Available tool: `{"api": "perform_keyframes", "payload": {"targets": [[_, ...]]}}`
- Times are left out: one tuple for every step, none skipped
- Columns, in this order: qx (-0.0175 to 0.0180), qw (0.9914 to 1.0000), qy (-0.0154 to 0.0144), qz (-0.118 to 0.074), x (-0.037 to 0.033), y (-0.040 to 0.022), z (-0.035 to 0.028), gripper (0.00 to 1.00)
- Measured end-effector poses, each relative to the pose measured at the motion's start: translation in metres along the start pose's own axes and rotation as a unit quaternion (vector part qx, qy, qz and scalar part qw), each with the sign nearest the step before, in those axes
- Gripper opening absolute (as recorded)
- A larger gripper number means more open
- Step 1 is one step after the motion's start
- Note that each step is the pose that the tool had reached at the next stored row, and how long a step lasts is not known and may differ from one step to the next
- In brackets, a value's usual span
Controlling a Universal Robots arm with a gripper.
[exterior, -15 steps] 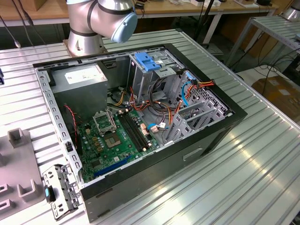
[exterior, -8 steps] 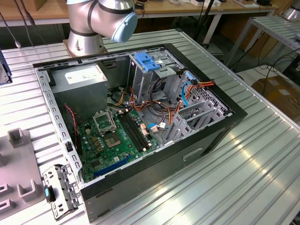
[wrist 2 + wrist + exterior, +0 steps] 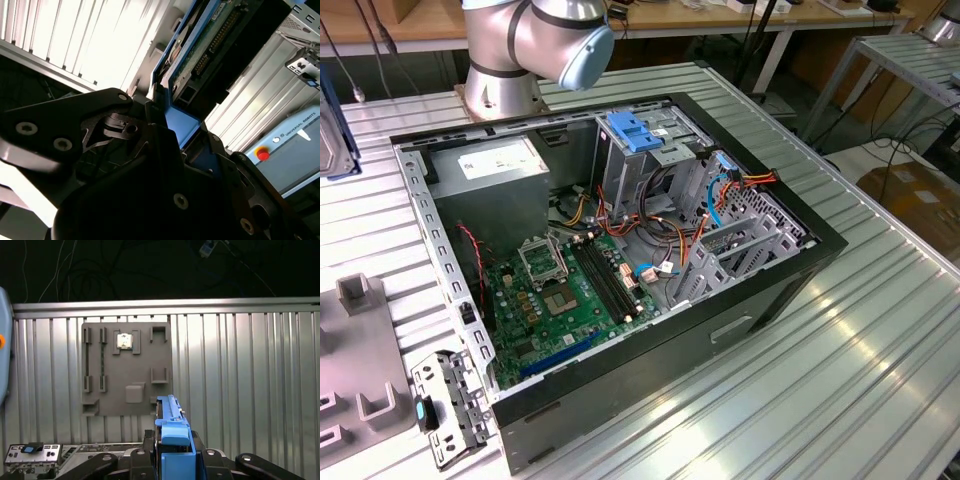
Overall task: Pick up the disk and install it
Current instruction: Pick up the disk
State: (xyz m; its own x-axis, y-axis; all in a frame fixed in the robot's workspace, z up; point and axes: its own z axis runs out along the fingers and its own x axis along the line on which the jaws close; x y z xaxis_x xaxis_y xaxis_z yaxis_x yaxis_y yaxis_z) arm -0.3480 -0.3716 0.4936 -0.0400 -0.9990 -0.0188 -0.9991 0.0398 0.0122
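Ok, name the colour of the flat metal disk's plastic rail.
Blue plastic rail, best in first wrist view.

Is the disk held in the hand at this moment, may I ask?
Yes, the first wrist view shows the disk clamped in the hand.

One disk (image 3: pixel 207 42), one computer case (image 3: pixel 720 330), one fixture plate (image 3: pixel 130 367)

The arm (image 3: pixel 510 45) has that chunky silver-grey tube look, with a round light-blue cap (image 3: pixel 586 55) on the joint and a dark ring next to it. The pincer (image 3: pixel 175 122) (image 3: pixel 172 440) is matte black in both wrist views, with angular linkage plates dotted with small silver screws (image 3: pixel 26 128).
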Motion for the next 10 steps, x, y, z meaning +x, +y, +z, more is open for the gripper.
{"api": "perform_keyframes", "payload": {"targets": [[0.0, 1.0, 0.0, 0.0, -0.0001, -0.0019, 0.0, 0.37], [0.0, 1.0, 0.0, 0.0, -0.0001, -0.0031, 0.0, 0.37], [0.0, 1.0, 0.0, 0.0, -0.0002, -0.0052, 0.0, 0.37], [0.0, 1.0, 0.0, 0.0, -0.0003, -0.0066, -0.0001, 0.37], [0.0, 1.0, 0.0, 0.0, -0.0003, -0.0085, -0.0001, 0.37], [0.0, 1.0, 0.0, 0.0, -0.0004, -0.0099, -0.0001, 0.37], [0.0, 1.0, 0.0, 0.0, -0.0005, -0.012, -0.0001, 0.37], [-0.0001, 1.0, 0.0, 0.0, -0.0005, -0.0134, -0.0002, 0.37], [0.0, 1.0, 0.0, 0.0, -0.0006, -0.0148, -0.0002, 0.37], [0.0, 1.0, 0.0, 0.0, -0.0007, -0.0175, -0.0002, 0.37]]}}
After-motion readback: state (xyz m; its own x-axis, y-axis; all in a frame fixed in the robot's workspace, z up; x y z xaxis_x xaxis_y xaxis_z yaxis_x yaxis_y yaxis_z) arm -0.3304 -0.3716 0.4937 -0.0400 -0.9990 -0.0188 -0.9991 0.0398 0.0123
